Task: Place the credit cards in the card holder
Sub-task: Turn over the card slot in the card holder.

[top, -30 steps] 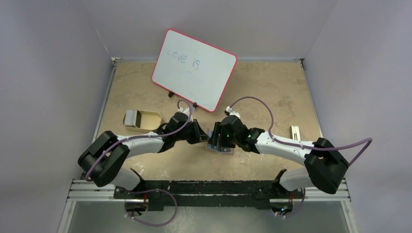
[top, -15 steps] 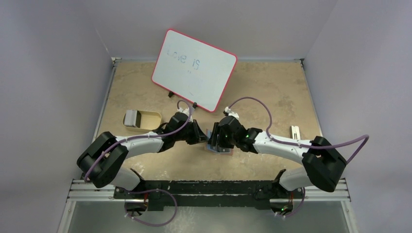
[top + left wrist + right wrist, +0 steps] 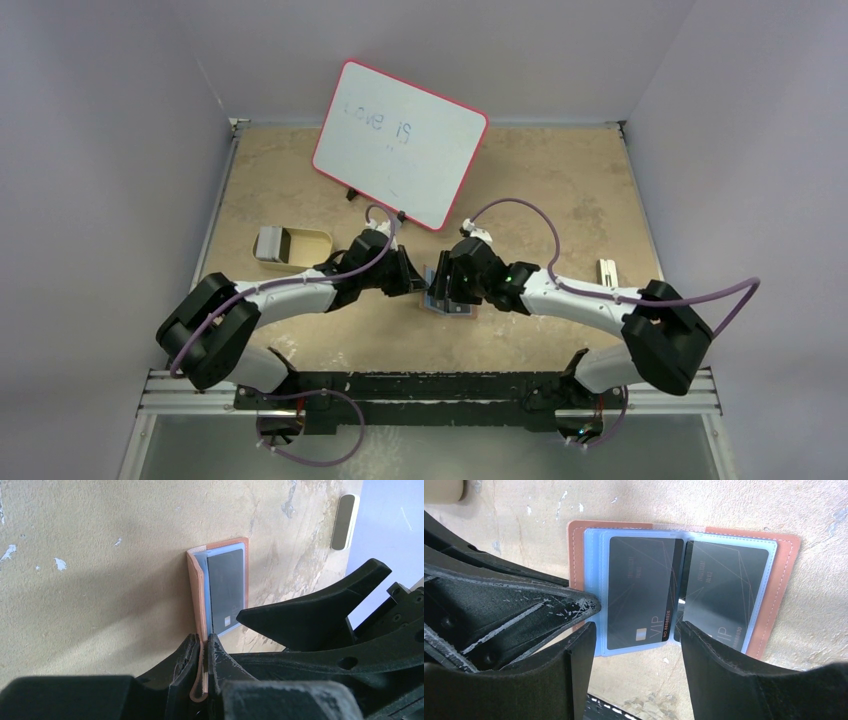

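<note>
Overhead, you learn little: both arms meet at the middle of the mottled tan table, and their wrists hide nearly all of the card holder. Your right wrist camera supplies what that view cannot. The card holder lies opened out, with brown leather-look covers, pale stitching and rounded corners, and glossy pale blue sleeves inside. Two dark grey credit cards sit side by side on those sleeves, thin and smooth, each printed "VIP". Whether they are fully tucked in, you cannot tell. Your right claw is released, its black fingers spread to either side of the left-hand card's lower edge. Only the left wrist camera shows the pinch: your left claw is clenched on the thin brown cover, seen edge-on. Back overhead, a red-rimmed whiteboard and a tan tray stand close to the arms.
</note>
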Controlling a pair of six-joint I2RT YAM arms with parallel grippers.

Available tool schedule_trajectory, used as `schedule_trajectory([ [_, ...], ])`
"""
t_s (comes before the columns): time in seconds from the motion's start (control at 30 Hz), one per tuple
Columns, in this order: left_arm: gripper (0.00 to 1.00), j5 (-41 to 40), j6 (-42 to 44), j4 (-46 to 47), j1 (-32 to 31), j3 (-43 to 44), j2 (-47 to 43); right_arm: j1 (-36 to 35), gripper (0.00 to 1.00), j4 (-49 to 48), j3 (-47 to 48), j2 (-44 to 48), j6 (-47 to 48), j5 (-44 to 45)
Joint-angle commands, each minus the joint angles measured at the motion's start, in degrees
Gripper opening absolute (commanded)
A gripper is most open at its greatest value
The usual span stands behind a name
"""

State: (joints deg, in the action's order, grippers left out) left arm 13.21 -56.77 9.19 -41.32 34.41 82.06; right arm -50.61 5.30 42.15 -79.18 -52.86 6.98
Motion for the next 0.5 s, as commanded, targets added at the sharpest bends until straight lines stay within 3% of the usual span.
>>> schedule_trajectory([
  [0.0, 0.00, -0.13, 1.05, 1.36, -0.30, 2.58, -1.72, -0.08, 0.65, -1.60, 1.43, -1.39, 0.31, 1.21],
  [0.47, 0.00, -1.93, 3.61, -3.31, -0.45, 3.44, -2.23, -0.04, 0.64, 4.61, 3.88, -2.48, 0.49, 5.77],
])
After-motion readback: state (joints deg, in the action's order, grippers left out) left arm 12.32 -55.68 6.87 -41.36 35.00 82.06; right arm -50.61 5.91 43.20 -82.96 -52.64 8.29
